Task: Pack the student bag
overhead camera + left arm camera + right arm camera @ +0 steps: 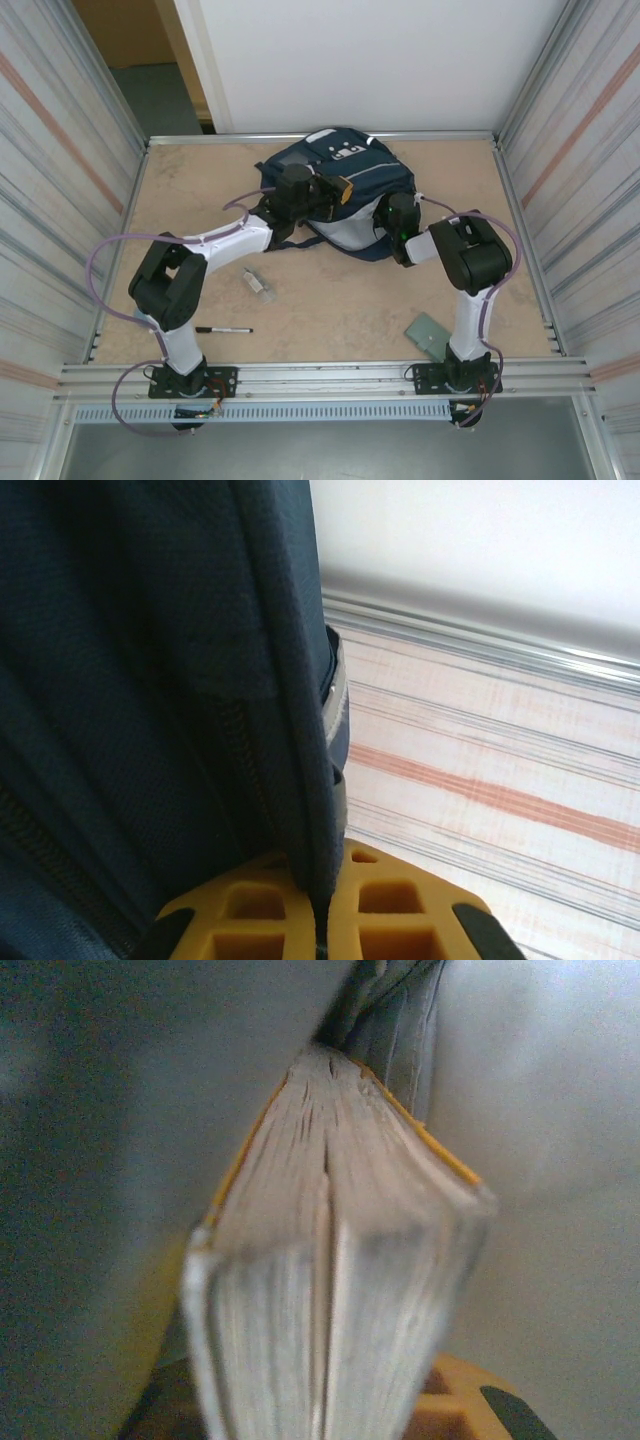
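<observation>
Book step, mid-insert.

Pinching the student bag (350,165) by its piped rim (300,730) with the left gripper (322,920), clenched flat on the fabric, zipper (238,760) just left of the fingers. Judging from overhead: holding the mouth up and open.

Clamped with the right gripper (310,1415) on a yellow-covered book (330,1260), page edges toward the wrist, far end pointing ahead into what looks like pale lining (540,1160). Can't tell how deep the far end sits, blurred and dark on the left side.

Bag dead ahead of both wrists at the far middle of the table (330,300). Left tool up on its near-left top, right tool at its near-right mouth.

Next, as a judgement:
- Push the book forward along its own length, no twist.
- Keep the left pinch raised to stop the rim folding over the leading corner.
- Release only once bottomed out or supported by fabric, then back straight out.
- Watch for a cover corner snagging on lining or rim. Likely a soft bag, so expect it to slide away from the right tool under push. Left hold also doing anchor duty.

Not yet packed, all behind the tools toward the bases: black marker (225,330), small clear item (258,283), flat green piece (428,330).
</observation>
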{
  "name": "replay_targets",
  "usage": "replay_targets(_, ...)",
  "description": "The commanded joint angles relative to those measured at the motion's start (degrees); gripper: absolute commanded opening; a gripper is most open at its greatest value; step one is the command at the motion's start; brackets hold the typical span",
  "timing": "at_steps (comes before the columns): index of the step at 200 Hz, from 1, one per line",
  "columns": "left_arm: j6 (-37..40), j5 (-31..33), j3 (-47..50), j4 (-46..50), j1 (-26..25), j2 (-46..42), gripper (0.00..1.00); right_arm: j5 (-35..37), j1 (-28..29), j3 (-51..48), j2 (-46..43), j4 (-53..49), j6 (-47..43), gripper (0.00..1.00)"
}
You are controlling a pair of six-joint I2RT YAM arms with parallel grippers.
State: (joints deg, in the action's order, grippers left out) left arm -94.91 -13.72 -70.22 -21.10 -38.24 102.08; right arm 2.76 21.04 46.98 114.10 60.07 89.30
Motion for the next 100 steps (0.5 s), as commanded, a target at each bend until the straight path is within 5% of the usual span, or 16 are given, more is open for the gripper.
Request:
replay_targets(1,1.64,-10.29,-4.31,-3.46,-0.43,-2.92,0.00,-3.83,0.60,3.84,1.44,6.27,1.17,0.01)
replay_targets(57,13.46,-16.28,-7.29,11.21,4.28,-6.57,0.00,-16.22,-1.14,8.10,4.81,-0.29,0.41,0.02)
replay_targets(100,11.83,-20.47,-5.62,8.59,7.70,-9.26,0.00,-19.99,-1.38,12.34,7.72,-1.22,0.88,0.07)
